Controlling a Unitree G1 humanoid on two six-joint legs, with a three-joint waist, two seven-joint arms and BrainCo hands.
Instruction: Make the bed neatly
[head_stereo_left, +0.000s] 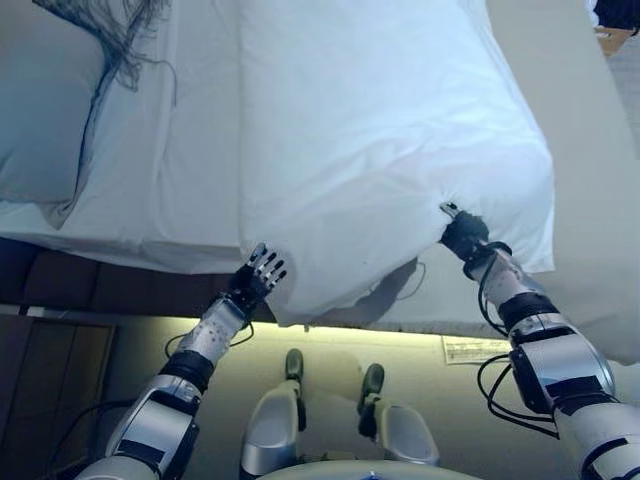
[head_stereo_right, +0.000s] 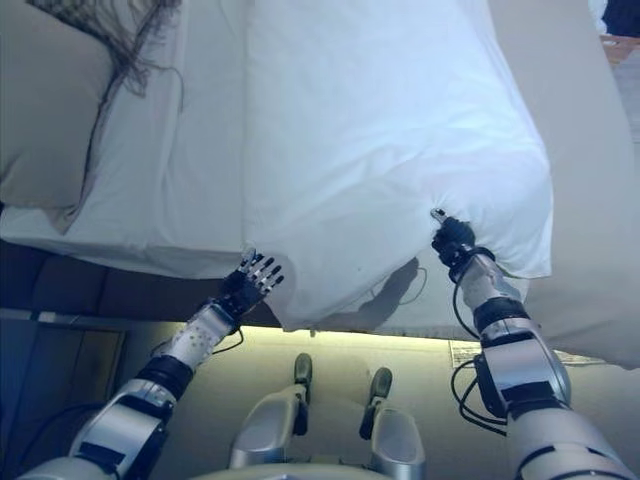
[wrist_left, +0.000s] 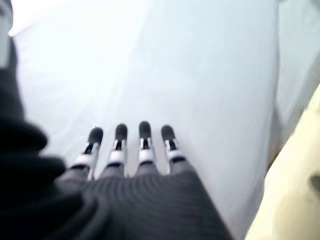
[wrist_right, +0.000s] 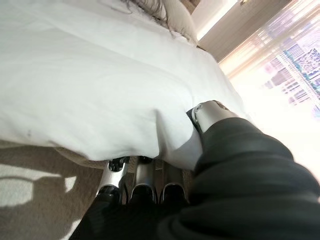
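Observation:
A white duvet (head_stereo_left: 380, 130) lies over the bed, its near edge hanging toward me. My right hand (head_stereo_left: 463, 232) is shut on the duvet's edge at the right; in the right wrist view its fingers (wrist_right: 142, 182) curl under a fold of the white cloth (wrist_right: 100, 95). My left hand (head_stereo_left: 257, 275) is open, fingers straight, at the duvet's lower left corner. In the left wrist view its fingers (wrist_left: 130, 145) are spread above the white cloth (wrist_left: 175, 65). A pillow (head_stereo_left: 40, 110) with a dark fringed throw (head_stereo_left: 115, 35) lies at the far left.
A white sheet (head_stereo_left: 190, 150) is bare left of the duvet. A beige bed cover (head_stereo_left: 585, 190) runs along the right side. The dark bed base (head_stereo_left: 70, 280) shows at lower left, with a lit strip of floor (head_stereo_left: 330, 345) below the bed's edge.

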